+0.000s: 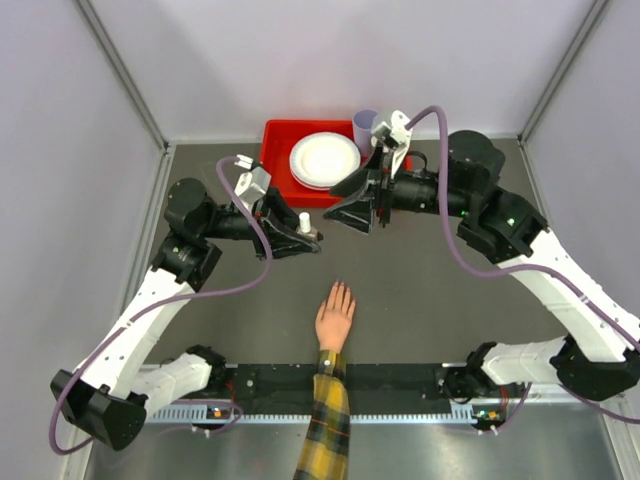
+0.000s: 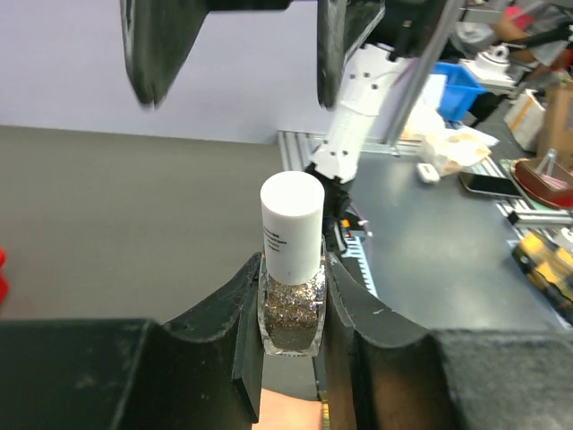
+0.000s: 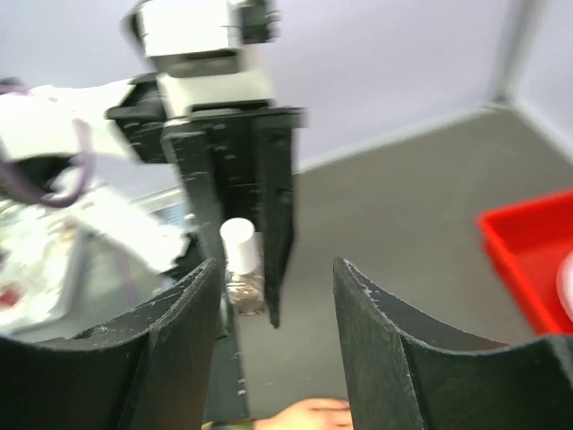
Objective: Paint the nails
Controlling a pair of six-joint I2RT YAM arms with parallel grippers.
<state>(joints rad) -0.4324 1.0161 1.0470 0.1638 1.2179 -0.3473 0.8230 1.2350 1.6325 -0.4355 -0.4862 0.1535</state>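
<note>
Two robot arms meet over the middle of the dark table (image 1: 420, 290), with a peach, flesh-coloured hand (image 1: 335, 320) lying flat below them, just in from the middle of the near edge. Its yellow-and-dark plaid sleeve (image 1: 325, 430) runs back off that edge. The five fingers point toward the far edge, and the nails (image 1: 340, 287) at their tips are too small to make out in detail. They lie nearer the near edge than either gripper and well apart from both, roughly in line with the gap between them. The left gripper (image 2: 292, 313) is closed tight on a small clear bottle of glitter nail polish (image 2: 292, 300), its pads pinching the glass on both sides while the white cap (image 2: 292, 228) stands free above them. The right gripper (image 3: 277, 340) faces that cap from the right side with its fingers spread wide and nothing between them; it is near the bottle but not touching it. Against the middle of the far edge sits a red tray (image 1: 275, 150) holding a stack of white plates (image 1: 324, 158), with a pale cup (image 1: 364, 124) just beside them in the tray.
</note>
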